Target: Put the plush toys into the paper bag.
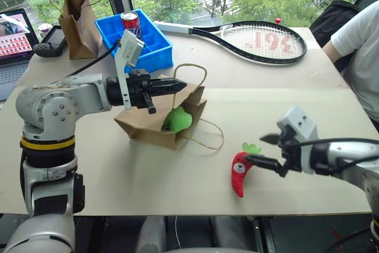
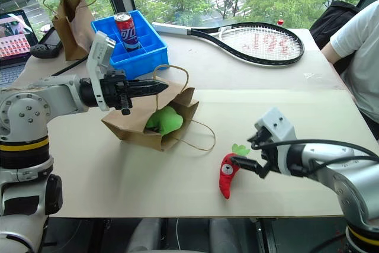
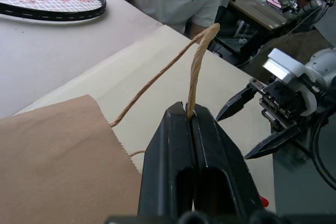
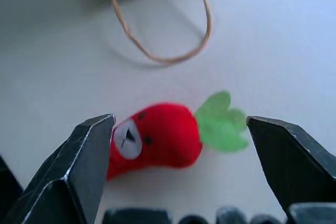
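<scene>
Two plush toys show: the green plush toy (image 1: 177,120) sits inside the paper bag (image 1: 155,124) near the middle of the counter (image 1: 284,96), while the red chili toy (image 1: 239,173) lies near the counter's front edge. The left hand (image 1: 177,85) is pinched tight on the bag's upper loop handle (image 3: 195,61). The right hand (image 1: 265,149) hangs spread wide and empty just beside the chili.
</scene>
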`<control>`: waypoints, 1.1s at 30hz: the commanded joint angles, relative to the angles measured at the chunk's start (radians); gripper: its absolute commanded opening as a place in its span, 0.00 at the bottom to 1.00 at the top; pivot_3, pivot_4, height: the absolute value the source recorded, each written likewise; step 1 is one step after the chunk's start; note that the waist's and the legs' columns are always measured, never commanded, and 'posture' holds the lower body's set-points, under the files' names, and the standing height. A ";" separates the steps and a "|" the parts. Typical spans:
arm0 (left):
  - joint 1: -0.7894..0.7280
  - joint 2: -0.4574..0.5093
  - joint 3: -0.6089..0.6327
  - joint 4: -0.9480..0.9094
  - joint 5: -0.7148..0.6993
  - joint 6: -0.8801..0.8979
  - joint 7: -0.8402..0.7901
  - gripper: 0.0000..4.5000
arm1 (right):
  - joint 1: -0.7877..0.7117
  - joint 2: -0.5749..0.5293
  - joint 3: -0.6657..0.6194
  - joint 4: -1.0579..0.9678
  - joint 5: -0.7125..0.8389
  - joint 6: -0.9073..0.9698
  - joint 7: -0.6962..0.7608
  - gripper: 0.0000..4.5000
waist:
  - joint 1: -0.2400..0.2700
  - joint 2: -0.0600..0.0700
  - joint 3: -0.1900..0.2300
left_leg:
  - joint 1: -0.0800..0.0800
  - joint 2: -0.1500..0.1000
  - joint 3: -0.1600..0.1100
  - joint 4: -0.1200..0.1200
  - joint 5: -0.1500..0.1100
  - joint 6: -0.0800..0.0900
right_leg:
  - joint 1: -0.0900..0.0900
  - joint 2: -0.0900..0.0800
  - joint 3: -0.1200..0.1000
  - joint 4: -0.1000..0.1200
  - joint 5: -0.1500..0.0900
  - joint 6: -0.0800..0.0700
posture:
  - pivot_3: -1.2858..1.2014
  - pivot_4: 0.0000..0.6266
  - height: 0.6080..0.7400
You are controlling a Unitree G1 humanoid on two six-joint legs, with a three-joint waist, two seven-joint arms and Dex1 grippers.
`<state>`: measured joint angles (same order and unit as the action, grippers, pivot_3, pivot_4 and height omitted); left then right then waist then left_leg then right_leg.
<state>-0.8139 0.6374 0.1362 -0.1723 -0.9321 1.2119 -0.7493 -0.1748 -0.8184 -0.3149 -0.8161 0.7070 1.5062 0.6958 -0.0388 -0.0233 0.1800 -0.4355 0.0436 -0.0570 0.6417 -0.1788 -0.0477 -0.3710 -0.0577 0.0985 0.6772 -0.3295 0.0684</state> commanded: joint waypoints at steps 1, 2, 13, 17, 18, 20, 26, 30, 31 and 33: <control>-0.019 0.019 0.009 -0.005 -0.018 0.002 -0.022 0.00 | 0.024 0.073 -0.008 -0.081 0.026 0.077 -0.069 0.99 | -0.003 0.000 0.000 | 0.000 0.000 0.000 0.000 0.000 0.000 | 0.000 0.000 0.000 0.000 0.000 0.000 | 0.52 0.24 1.00; -0.019 0.020 0.008 -0.006 -0.019 0.002 -0.024 0.00 | 0.031 0.100 0.013 -0.083 0.016 0.083 -0.096 0.99 | -0.003 0.000 0.000 | 0.000 0.000 0.000 0.000 0.000 0.000 | 0.000 0.000 0.000 0.000 0.000 0.000 | 0.52 0.24 1.00; -0.034 0.032 0.011 -0.006 -0.033 0.011 -0.038 0.00 | 0.089 0.162 0.309 0.028 -0.180 -0.142 -0.303 0.38 | -0.008 -0.003 -0.001 | 0.001 0.000 0.000 0.000 0.000 0.000 | 0.000 0.000 0.000 0.000 0.000 0.000 | 0.52 0.24 1.00; -0.034 0.037 0.012 -0.004 -0.035 0.009 -0.047 0.00 | 0.064 0.059 0.297 0.038 -0.193 -0.255 -0.233 0.06 | -0.006 -0.003 0.000 | 0.001 0.000 0.000 0.000 0.001 0.001 | 0.000 0.000 0.000 0.000 0.001 -0.001 | 0.52 0.24 1.00; -0.034 0.037 0.012 -0.004 -0.035 0.009 -0.048 0.00 | 0.049 0.016 0.286 0.040 -0.196 -0.296 -0.198 0.01 | -0.005 -0.003 0.000 | 0.001 0.000 0.000 0.000 0.002 0.001 | 0.000 0.000 0.000 0.000 0.001 -0.001 | 0.52 0.24 1.00; -0.035 0.037 0.013 -0.005 -0.037 0.008 -0.051 0.00 | 0.013 -0.064 0.271 0.053 -0.208 -0.376 -0.134 0.01 | -0.004 -0.003 0.000 | 0.001 -0.001 0.001 0.000 0.002 0.001 | 0.000 0.000 0.001 0.000 0.001 -0.001 | 0.52 0.24 1.00; -0.050 0.022 0.012 -0.001 -0.040 0.006 -0.047 0.00 | -0.245 -0.154 0.416 0.169 -0.266 -0.544 0.020 0.01 | -0.008 -0.004 0.001 | 0.001 0.001 0.000 -0.002 0.002 0.001 | 0.000 0.001 0.000 0.000 0.001 -0.001 | 0.52 0.24 1.00; -0.055 0.001 0.008 -0.008 -0.048 0.010 -0.040 0.00 | -0.429 -0.050 0.607 0.323 -0.360 -0.630 0.071 0.01 | -0.007 -0.004 0.002 | 0.001 0.000 0.000 -0.003 0.002 0.001 | -0.001 0.000 0.000 -0.001 0.001 -0.001 | 0.52 0.24 1.00; -0.057 -0.004 0.009 -0.011 -0.051 0.013 -0.038 0.00 | -0.468 -0.021 0.644 0.369 -0.385 -0.650 0.079 0.01 | -0.006 -0.004 0.002 | 0.000 0.000 0.000 -0.003 0.002 0.001 | -0.001 0.000 0.000 -0.001 0.001 -0.001 | 0.52 0.24 1.00; -0.057 -0.021 0.010 -0.022 -0.061 0.017 -0.024 0.00 | -0.552 0.078 0.702 0.474 -0.398 -0.673 0.105 0.01 | -0.006 -0.004 0.003 | -0.001 0.000 0.000 -0.003 0.002 0.001 | -0.002 0.000 0.000 -0.001 0.001 -0.001 | 0.52 0.24 1.00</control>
<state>-0.8531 0.6258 0.1319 -0.1618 -0.9648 1.2264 -0.7809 -0.6655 -0.7867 0.3569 -0.4033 0.3363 0.8807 0.7764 -0.0451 -0.0276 0.1825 -0.4361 0.0436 -0.0567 0.6391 -0.1769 -0.0469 -0.3728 -0.0579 0.0986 0.6763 -0.3286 0.0670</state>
